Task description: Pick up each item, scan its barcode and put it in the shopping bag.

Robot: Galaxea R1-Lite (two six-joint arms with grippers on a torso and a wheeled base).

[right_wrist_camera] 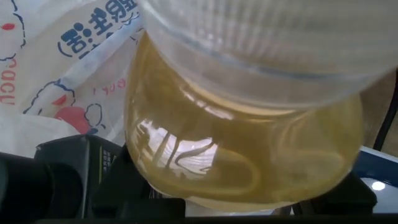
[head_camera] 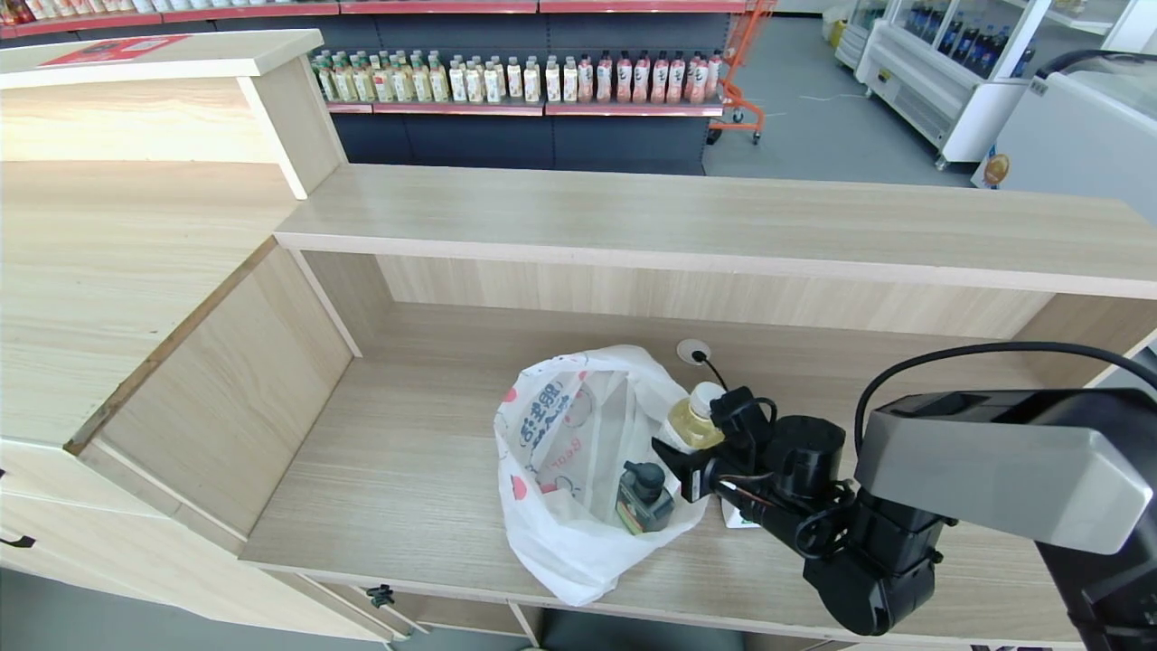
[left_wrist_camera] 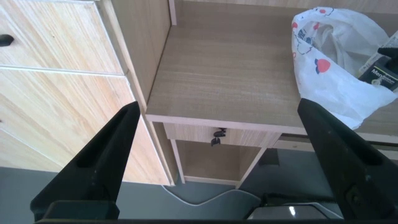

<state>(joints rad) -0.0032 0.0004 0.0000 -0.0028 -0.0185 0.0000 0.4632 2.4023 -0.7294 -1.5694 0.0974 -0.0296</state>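
Note:
A white shopping bag (head_camera: 578, 470) with red and blue print lies open on the lower counter (head_camera: 407, 470). Inside it sits a dark boxy bottle with a black cap (head_camera: 644, 497). My right gripper (head_camera: 714, 443) is shut on a clear bottle of yellow drink (head_camera: 694, 418) with a white cap, held tilted at the bag's right rim. Up close, the yellow bottle (right_wrist_camera: 242, 130) is at the bag's right side, beside the dark item (right_wrist_camera: 68, 174). My left gripper (left_wrist_camera: 217, 168) is open and empty, above the counter's front edge, with the bag (left_wrist_camera: 339, 68) off to one side.
A raised wooden ledge (head_camera: 705, 217) runs behind the lower counter, and a side wall (head_camera: 226, 380) closes its left. A cable grommet (head_camera: 693, 351) sits behind the bag. A small white object (head_camera: 734, 517) lies partly under my right arm. A drawer lock (left_wrist_camera: 216, 137) shows under the counter.

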